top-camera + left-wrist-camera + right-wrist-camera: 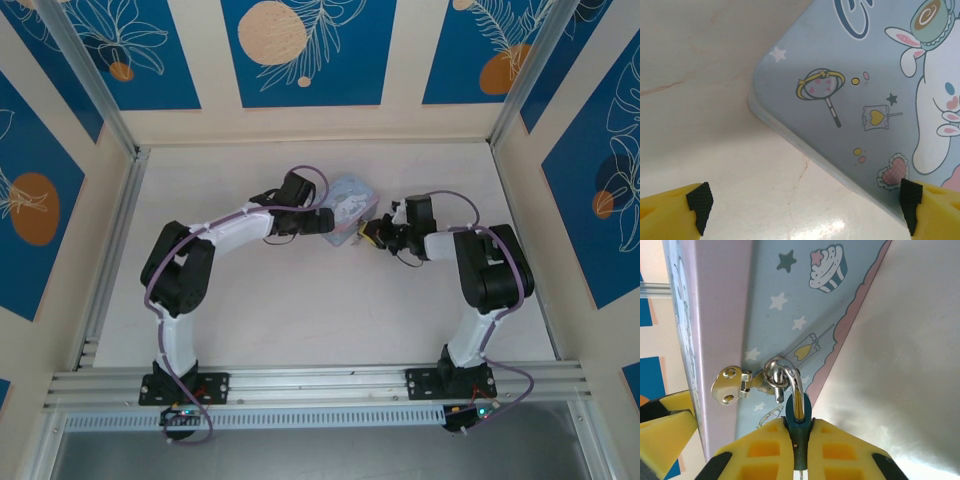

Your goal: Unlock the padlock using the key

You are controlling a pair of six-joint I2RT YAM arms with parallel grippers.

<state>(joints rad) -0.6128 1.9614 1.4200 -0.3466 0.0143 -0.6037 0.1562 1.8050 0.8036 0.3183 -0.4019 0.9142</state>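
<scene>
Toward the bench's (300,330) far edge, mid-width, the tin (352,198) carries the padlock (799,426) on its hasp (729,386). The right jaws are clamped on the padlock's teal body, and the left jaws stand wide apart at the tin's corner, empty. Best to hold the body steady with the keyhole end clear (shackle (790,377) unstrained). Count: 1 tin, 1 padlock, 1 hasp, 2 arms; the key I cannot find.

This looks like a robotics lab cell: a pale table (320,320) boxed in by walls (400,122) with blue leaf-print panels (350,70), aluminium rails (320,385) framing the corners and near edge, and a left arm (225,232) and right arm (495,270) bolted side by side to that front rail.
</scene>
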